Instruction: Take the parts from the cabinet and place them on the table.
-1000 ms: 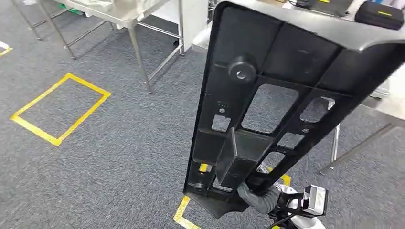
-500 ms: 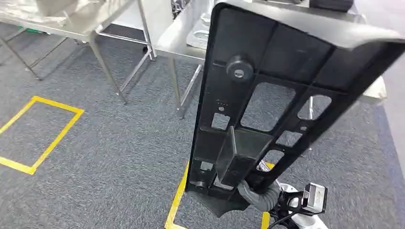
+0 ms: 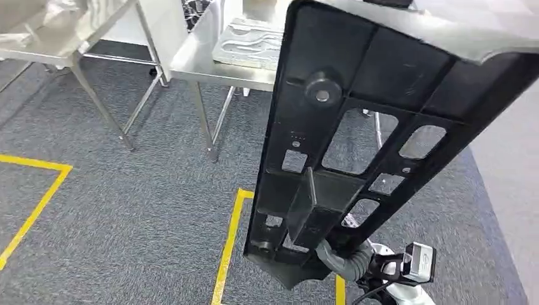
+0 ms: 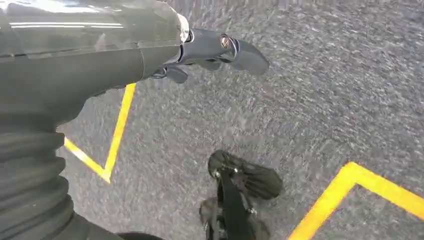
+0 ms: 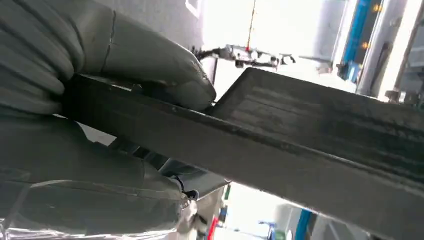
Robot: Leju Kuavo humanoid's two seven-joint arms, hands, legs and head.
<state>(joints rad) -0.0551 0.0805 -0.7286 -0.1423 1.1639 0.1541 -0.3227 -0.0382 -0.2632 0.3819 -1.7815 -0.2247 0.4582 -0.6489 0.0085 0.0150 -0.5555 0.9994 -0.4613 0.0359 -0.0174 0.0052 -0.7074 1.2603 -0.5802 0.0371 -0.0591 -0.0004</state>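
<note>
A long black plastic panel with ribs and cut-out windows stands upright in front of me in the head view. My right hand grips its lower end from below. In the right wrist view the thick grey thumb presses on the panel's dark edge. My left hand hangs over the grey carpet with its dark fingers apart and nothing in them. A steel table stands ahead, partly hidden behind the panel.
A grey moulded part lies on the steel table. A second steel table stands at the far left. Yellow tape lines mark the grey carpet below the panel and at the left edge.
The whole picture has slid left, so the camera has turned right; the tables now sit further to the left. The panel stays held the same way in my right hand.
</note>
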